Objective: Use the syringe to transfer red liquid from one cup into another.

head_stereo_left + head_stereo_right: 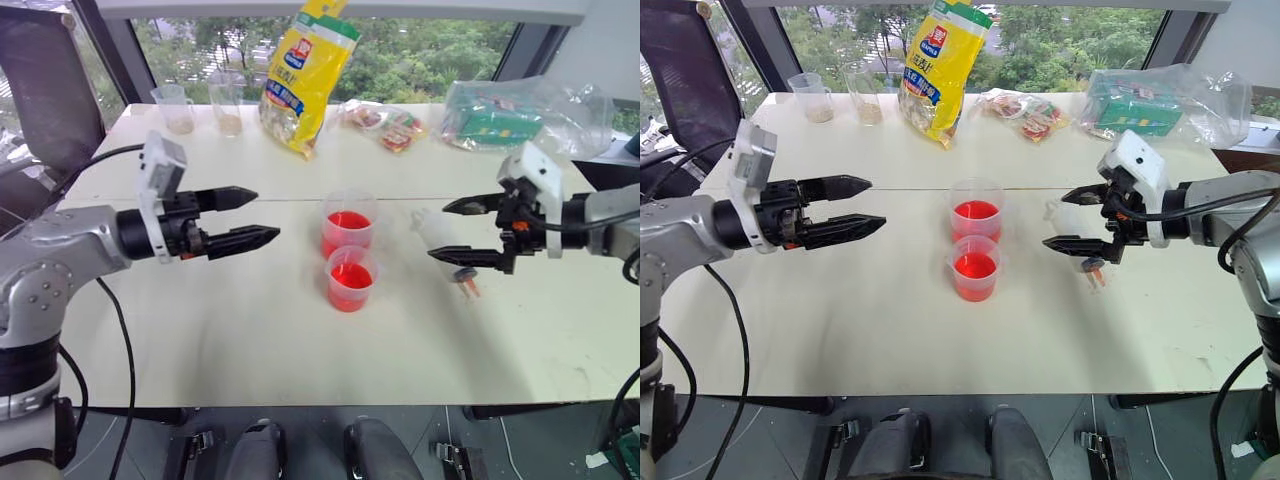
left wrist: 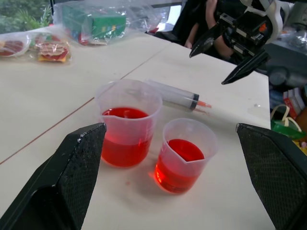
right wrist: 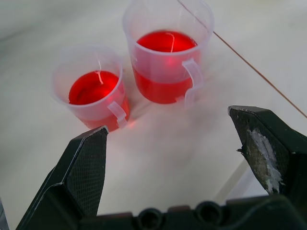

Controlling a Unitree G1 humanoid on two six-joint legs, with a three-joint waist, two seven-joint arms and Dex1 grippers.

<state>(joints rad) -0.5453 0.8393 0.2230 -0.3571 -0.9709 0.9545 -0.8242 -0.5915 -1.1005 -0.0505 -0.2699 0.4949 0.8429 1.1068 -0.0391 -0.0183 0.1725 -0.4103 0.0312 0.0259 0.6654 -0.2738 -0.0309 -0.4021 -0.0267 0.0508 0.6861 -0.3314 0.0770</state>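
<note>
Nothing is being transferred yet: the syringe (image 2: 176, 96) is lying untouched on the desk (image 1: 250, 330) at centre right (beside both cups), while the left claw (image 1: 262, 217) and right claw (image 1: 452, 230) are being held wide apart and empty.

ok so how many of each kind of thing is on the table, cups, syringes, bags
Clear plastic cups with red liquid: 2, the larger cup and the smaller cup
Clear cups with brownish contents at the far edge: 2
Large clear plastic syringe: 1
Yellow snack bag: 1
Clear plastic bag with a green box: 1
Small snack packets: 2
Total: 9
</note>
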